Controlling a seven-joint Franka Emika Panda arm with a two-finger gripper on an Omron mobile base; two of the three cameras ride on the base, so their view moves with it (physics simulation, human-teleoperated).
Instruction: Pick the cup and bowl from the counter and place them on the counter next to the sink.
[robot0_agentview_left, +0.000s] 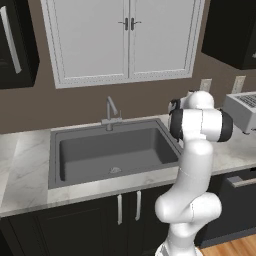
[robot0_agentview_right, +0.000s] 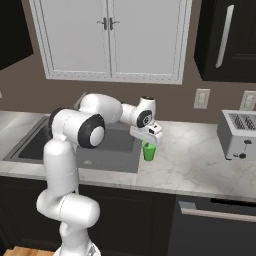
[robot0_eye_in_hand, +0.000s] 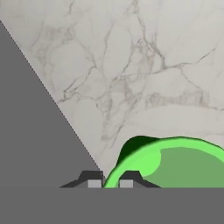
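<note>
From the left base view, my arm (robot0_agentview_left: 197, 150) rises in front of the sink's (robot0_agentview_left: 112, 150) right end; a toaster (robot0_agentview_left: 243, 110) stands on the table (robot0_agentview_left: 22, 170) well right of the sink.

From the right base view, my claw (robot0_agentview_right: 148, 142) is lowered onto the cup (robot0_agentview_right: 148, 151), which is upright on the table just beside the sink's (robot0_agentview_right: 105, 145) right edge. The toaster (robot0_agentview_right: 237, 134) sits far to the right of the sink.

In the hand view, my fingertips (robot0_eye_in_hand: 92, 180) are pressed nearly together, pinching the cup's (robot0_eye_in_hand: 175, 164) rim, with marble table (robot0_eye_in_hand: 131, 65) beyond and the sink's (robot0_eye_in_hand: 30, 122) grey wall alongside.
</note>
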